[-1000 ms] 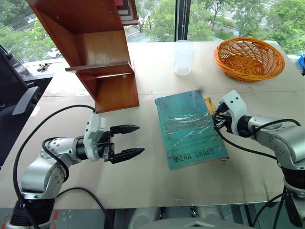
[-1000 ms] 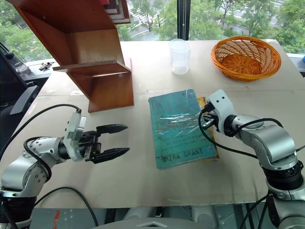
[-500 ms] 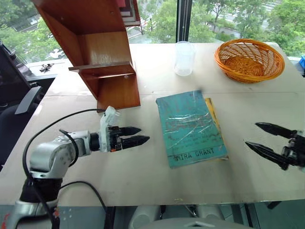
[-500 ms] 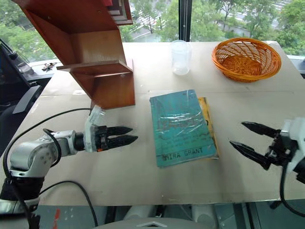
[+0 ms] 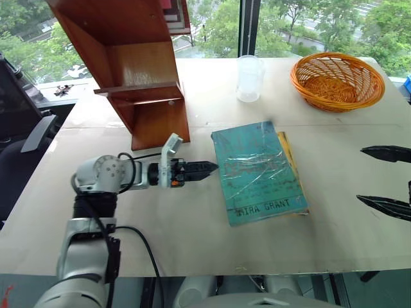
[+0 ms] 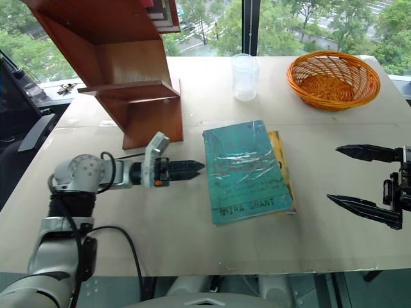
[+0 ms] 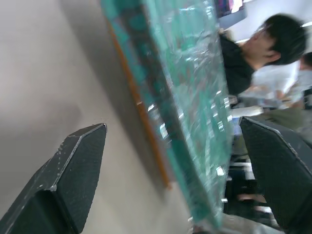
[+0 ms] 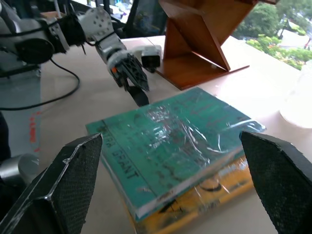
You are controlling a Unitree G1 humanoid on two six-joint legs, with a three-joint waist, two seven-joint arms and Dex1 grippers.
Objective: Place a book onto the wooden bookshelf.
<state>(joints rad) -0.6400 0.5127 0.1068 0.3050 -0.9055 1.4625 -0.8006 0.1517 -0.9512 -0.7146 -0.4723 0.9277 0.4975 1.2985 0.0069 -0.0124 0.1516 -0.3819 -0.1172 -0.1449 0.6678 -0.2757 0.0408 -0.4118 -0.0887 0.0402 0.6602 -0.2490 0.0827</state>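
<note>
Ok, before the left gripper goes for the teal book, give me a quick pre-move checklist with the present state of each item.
1. Left gripper open: ok, its fingers stand apart in the left wrist view.
2. Left gripper lined up with the book: ok, tips just short of its left edge.
3. Right gripper off the book: ok, open and apart at the table's right side.
4. Book free to lift: ok, it lies flat on a yellow book with nothing on top.
5. Shelf board of the wooden bookshelf free: ok on the visible part.
6. Path clear of cup and basket: ok, both stand farther back.
</note>
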